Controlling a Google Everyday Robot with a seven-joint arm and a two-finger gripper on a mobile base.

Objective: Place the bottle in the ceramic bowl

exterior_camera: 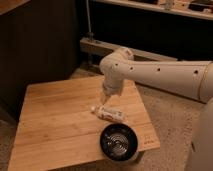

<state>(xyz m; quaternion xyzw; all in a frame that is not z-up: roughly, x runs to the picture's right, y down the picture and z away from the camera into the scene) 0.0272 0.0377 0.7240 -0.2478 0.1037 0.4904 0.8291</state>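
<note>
The bottle lies on its side on the wooden table, right of centre, white cap pointing left. The ceramic bowl, black and glossy with pale rings inside, sits at the table's front right corner, just in front of the bottle and apart from it. My gripper hangs down from the white arm, well above the table and clear of the bottle. Nothing is seen held in it.
A dark cabinet wall stands behind the table on the left. A metal rail and post run behind the table. Carpet floor lies to the right. My white body fills the right edge.
</note>
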